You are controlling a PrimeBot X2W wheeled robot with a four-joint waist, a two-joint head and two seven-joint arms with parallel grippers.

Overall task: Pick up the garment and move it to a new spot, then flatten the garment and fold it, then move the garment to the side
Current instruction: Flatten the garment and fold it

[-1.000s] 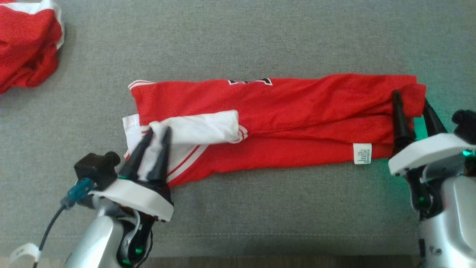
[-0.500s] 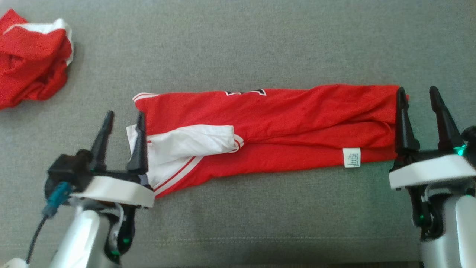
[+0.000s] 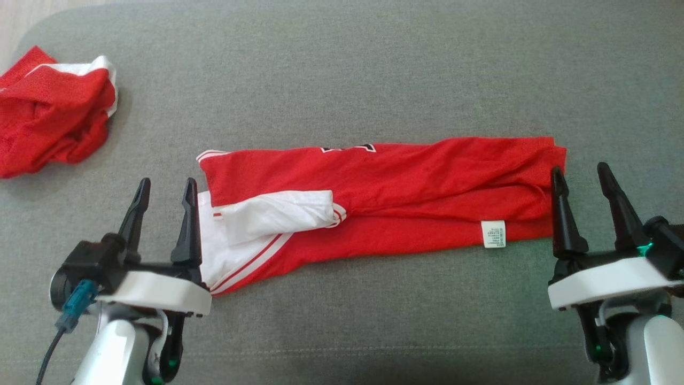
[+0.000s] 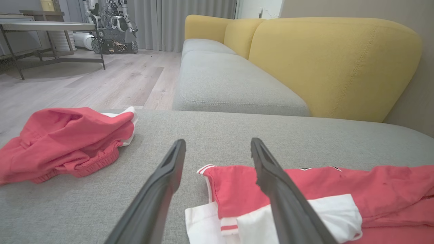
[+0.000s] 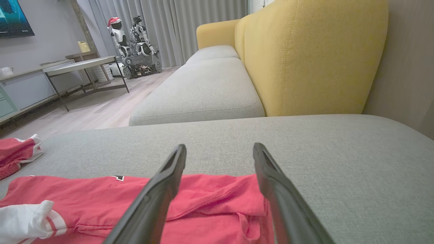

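Garment is held by neither arm. The left end effector stands with its two dark fingers apart and nothing between them. Its inner finger is at the white-trimmed left end of the cloth, though I can't tell whether it touches. The right end effector is spread as wide, and its inner finger overlaps the red right end.

Between them the garment lies flat on the grey cushion as a long folded strip. Its long axis runs straight across from one arm to the other, so each arm is nearer its own end. A white sleeve is folded over near the left end, and a small label sits on the near edge toward the right.

I'd guess the next fold brings one end over the other, or both ends get pinched again. Nothing blocks either reach. A crumpled heap of red clothing lies well apart at the far left, and a yellow sofa stands beyond.
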